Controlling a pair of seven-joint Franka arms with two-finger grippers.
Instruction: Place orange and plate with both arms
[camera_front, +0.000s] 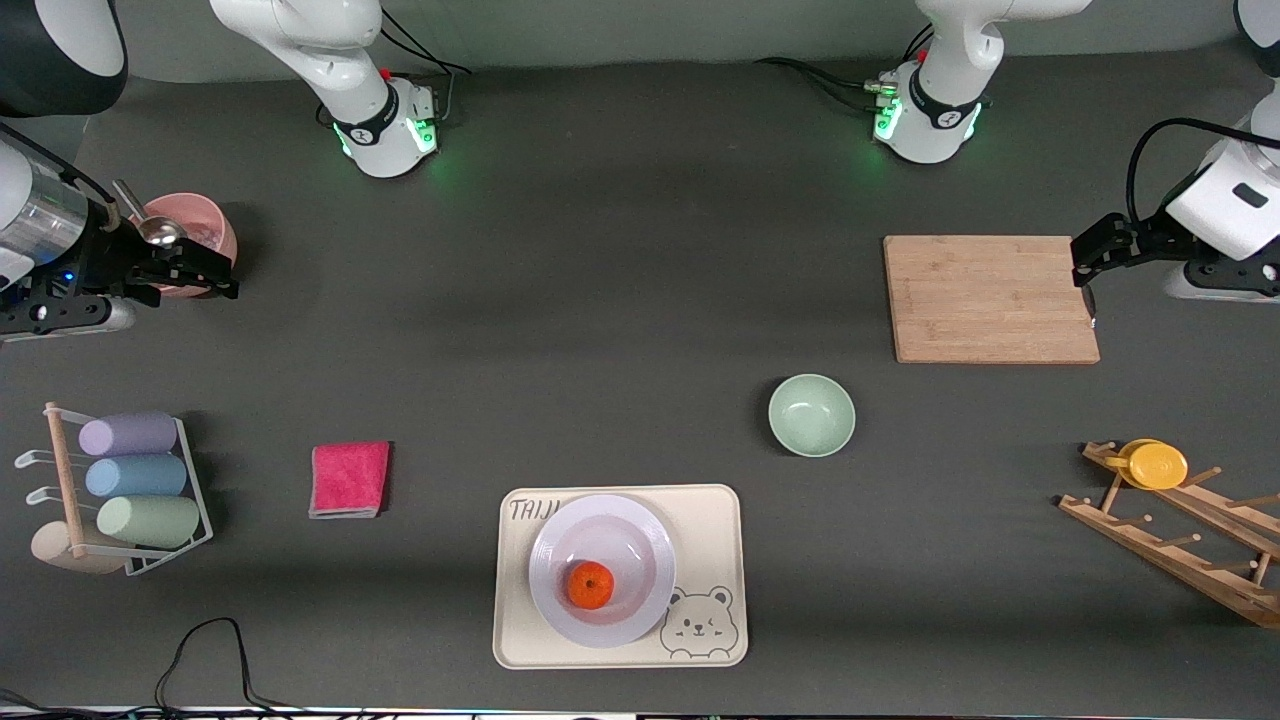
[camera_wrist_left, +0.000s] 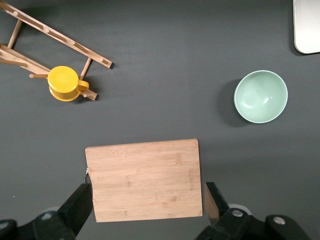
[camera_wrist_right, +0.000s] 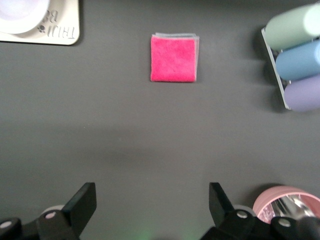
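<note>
Orange (camera_front: 590, 585) sits in the white plate (camera_front: 601, 570), and the plate rests on the cream tray (camera_front: 715, 520) at the bench (camera_front: 600, 300) edge nearest the front camera, at six o'clock in that view. That is how the task would leave them, so the job looks done; a moment cannot say who put them there. The left arm waits, pulled back to its end, and the right is still drawing back, which leaves the tray unobstructed. The left tool (camera_wrist_left: 145, 202) hangs over the wooden board (camera_front: 990, 298) at two o'clock, fingers spread wide and holding nothing. The right tool (camera_wrist_right: 152, 205) hovers near the pink bowl (camera_front: 190, 240) at ten o'clock, also spread and holding nothing. The green bowl (camera_front: 811, 414) stands between board and tray; the pink cloth (camera_front: 349, 479) lies at eight o'clock.
</note>
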